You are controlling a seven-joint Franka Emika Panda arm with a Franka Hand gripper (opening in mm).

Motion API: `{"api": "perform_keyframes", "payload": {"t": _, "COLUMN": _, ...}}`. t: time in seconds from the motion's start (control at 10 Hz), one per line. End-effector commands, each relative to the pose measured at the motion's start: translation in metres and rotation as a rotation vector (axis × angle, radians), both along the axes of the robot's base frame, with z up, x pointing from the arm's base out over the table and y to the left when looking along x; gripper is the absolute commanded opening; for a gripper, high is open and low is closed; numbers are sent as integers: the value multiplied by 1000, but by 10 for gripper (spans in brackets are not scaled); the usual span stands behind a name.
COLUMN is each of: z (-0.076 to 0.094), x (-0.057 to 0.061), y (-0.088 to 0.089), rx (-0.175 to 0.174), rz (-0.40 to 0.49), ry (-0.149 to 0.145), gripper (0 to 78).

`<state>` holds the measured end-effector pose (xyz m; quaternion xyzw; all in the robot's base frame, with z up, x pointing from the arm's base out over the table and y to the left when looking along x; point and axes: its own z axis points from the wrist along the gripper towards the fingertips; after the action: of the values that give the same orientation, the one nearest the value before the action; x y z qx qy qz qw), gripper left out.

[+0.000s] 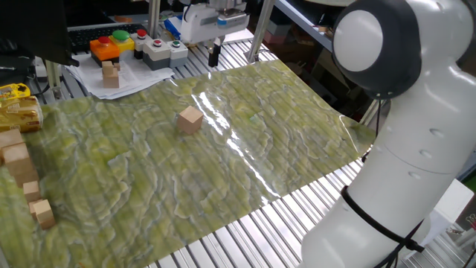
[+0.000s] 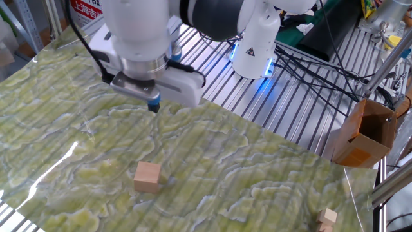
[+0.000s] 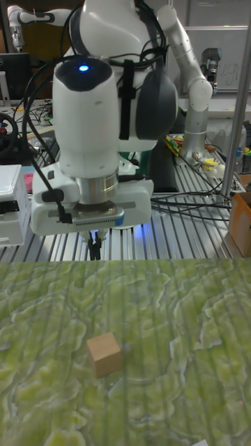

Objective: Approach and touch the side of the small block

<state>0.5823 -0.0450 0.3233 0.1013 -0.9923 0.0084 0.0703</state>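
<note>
On the green mat [image 3: 181,334], the small block [image 3: 104,354] is seen well apart from the gripper [image 3: 94,249], at six o'clock of it, whose fingers are pressed together, nothing being held.

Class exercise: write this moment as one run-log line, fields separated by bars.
phase: approach | gripper: shut, holding nothing, above mat's far edge | small block: on green mat, untouched, apart from gripper | contact: none

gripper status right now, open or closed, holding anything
Gripper: closed, fingers together, holding nothing; it hangs above the mat's far edge, apart from the small block.
</note>
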Motion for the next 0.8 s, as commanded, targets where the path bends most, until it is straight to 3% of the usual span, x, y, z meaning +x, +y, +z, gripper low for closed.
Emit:
{"api": "perform_keyframes", "payload": {"t": 0.1, "z": -4, "x": 4, "y": -5, "rx": -11, "rz": -85, "ry": 24, "gripper": 0}}
{"api": "perform_keyframes", "payload": {"t": 0.2, "z": -4, "x": 4, "y": -5, "rx": -12, "rz": -94, "ry": 37, "gripper": 0}}
{"api": "perform_keyframes", "payload": {"t": 0.3, "z": -4, "x": 4, "y": -5, "rx": 2, "rz": -163, "ry": 96, "gripper": 0}}
{"api": "perform_keyframes", "payload": {"t": 0.5, "z": -4, "x": 4, "y": -5, "rx": -6, "rz": -230, "ry": 111, "gripper": 0}}
{"api": "perform_keyframes", "payload": {"t": 0.6, "z": -4, "x": 4, "y": -5, "rx": -11, "rz": -238, "ry": 127, "gripper": 0}}
{"api": "perform_keyframes", "payload": {"t": 0.8, "z": -4, "x": 4, "y": -5, "rx": -7, "rz": -212, "ry": 129, "gripper": 0}}
